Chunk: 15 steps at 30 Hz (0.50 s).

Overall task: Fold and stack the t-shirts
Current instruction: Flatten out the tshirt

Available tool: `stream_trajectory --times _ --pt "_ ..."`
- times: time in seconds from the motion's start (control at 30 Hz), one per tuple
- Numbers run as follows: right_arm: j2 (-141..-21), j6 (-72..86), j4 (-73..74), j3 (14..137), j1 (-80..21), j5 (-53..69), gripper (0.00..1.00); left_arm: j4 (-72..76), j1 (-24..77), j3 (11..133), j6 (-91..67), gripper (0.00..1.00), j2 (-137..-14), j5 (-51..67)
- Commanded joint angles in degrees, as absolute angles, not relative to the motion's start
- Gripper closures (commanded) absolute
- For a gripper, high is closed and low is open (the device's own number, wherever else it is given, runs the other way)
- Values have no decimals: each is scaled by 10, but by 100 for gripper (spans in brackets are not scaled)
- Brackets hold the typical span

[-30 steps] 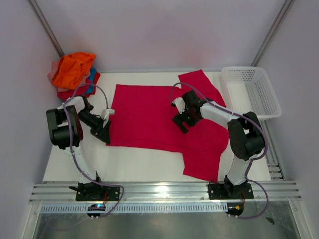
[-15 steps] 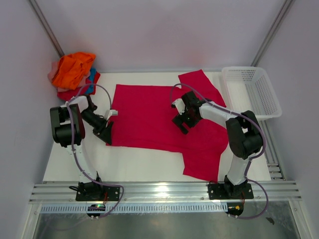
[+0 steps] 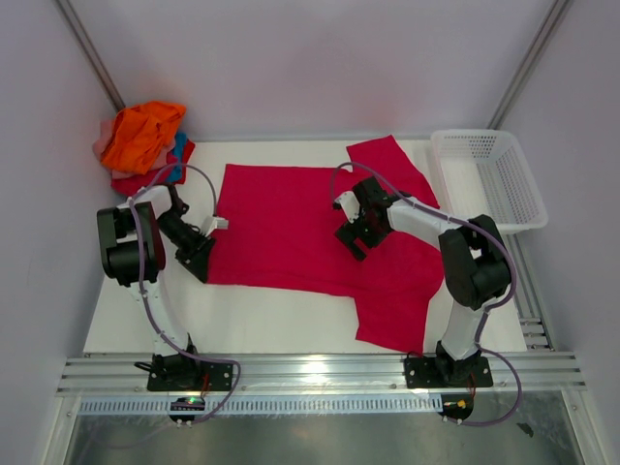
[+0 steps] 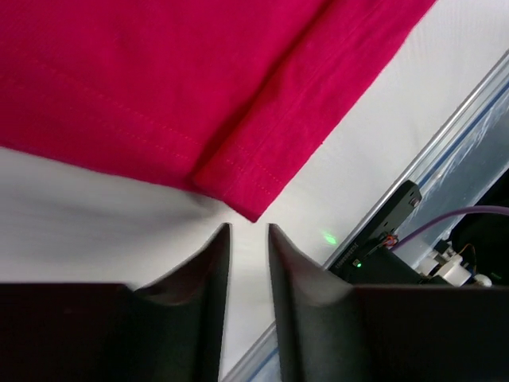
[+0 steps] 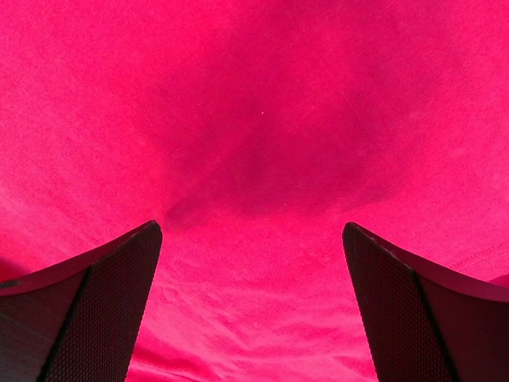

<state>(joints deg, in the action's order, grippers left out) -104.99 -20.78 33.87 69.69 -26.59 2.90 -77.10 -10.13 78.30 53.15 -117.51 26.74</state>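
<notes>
Crimson t-shirt (image 3: 291,228) spread flat on table (image 3: 252,325); left gripper (image 4: 249,231) jaws a narrow slit apart, empty, tips just short of shirt's near-left corner; right gripper (image 5: 253,232) wide open, empty, over shirt's middle

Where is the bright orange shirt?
In the top view, the orange shirt sits atop a pile of shirts in the far left corner, just left of the spread crimson shirt.

Bright, even light — left wrist view perhaps blurred.
</notes>
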Motion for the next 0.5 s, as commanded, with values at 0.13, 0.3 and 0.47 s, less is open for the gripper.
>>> stream_trajectory --times 0.13,0.3,0.47 --pt "-1048 -204 330 716 -271 20 1 -952 -100 827 532 100 -1185 238" --pt "-1047 -204 330 715 -272 19 1 -952 -100 831 532 79 -1187 245" --pt "-1049 -206 330 715 -272 18 1 -952 -99 840 536 41 -1181 257"
